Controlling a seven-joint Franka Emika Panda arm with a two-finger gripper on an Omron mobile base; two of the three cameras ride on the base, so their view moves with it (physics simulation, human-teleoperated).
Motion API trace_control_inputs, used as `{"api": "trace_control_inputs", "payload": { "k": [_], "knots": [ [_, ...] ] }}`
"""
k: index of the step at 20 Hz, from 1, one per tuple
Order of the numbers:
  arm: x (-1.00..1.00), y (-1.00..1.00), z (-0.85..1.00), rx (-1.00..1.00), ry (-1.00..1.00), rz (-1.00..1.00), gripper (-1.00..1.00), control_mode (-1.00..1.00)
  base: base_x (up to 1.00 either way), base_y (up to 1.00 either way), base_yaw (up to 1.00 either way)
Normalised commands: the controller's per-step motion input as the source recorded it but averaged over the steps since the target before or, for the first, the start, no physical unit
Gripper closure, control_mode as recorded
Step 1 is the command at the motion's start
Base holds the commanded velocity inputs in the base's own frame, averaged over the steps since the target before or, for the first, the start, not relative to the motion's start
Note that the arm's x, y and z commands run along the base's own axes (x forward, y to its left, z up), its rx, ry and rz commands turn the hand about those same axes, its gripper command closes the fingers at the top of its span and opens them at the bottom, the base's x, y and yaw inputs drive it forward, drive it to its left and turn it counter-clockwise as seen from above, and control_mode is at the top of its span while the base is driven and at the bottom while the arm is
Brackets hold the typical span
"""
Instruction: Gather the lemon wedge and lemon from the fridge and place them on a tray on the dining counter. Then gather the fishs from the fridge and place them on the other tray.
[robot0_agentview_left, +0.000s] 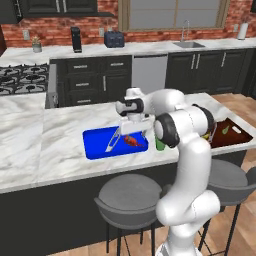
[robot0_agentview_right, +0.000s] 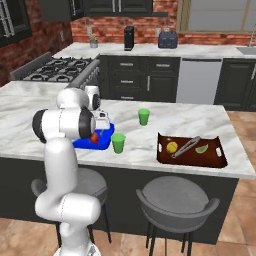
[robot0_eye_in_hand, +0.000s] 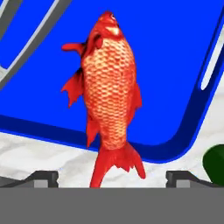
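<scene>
The fish lies on the blue tray, at centre frame in the hand view, head toward the top, tail reaching over the near rim above the marble. In the left base view the fish sits in the right half of the blue tray.

The gripper hangs directly above it with its jaws spread wide; both tips stand clear of the tail on either side, pinching nothing. This reads as the release step for one fish.

To do it well: lift straight up until the tips clear the tail, with no sideways sweep, since the overhanging tail could be dragged off the rim. Confirm the body rests flat before retreating.

Containers:
- Blue tray: one fish, plus a silvery utensil at centre frame in the left base view.
- Brown tray, lower right in the right base view: lemon, lemon wedge and tongs between them.
- Two green cups stand on the counter between the trays; their contents cannot be seen.
</scene>
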Motion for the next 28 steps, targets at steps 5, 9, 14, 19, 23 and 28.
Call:
{"api": "trace_control_inputs", "payload": {
  "k": [5, 9, 14, 19, 23, 28],
  "knots": [
    [-0.72, 0.00, 0.38, -0.01, -0.02, 0.00, -1.00, -1.00, 0.00, 0.00, 0.00],
    [-1.00, 0.00, 0.33, 0.00, -0.07, 0.00, -1.00, -1.00, 0.00, 0.00, 0.00],
    [-1.00, 0.00, 0.34, 0.00, -0.11, -0.01, -1.00, -1.00, 0.00, 0.00, 0.00],
    [-1.00, -0.03, 0.33, 0.00, -0.10, -0.03, -1.00, -1.00, 0.00, 0.00, 0.00],
    [-1.00, -0.22, 0.38, 0.00, -0.08, -0.04, -1.00, -1.00, 0.00, 0.00, 0.00],
    [-0.99, -0.32, 0.43, 0.00, -0.07, -0.02, -1.00, -1.00, 0.00, 0.00, 0.00]
  ]
}}
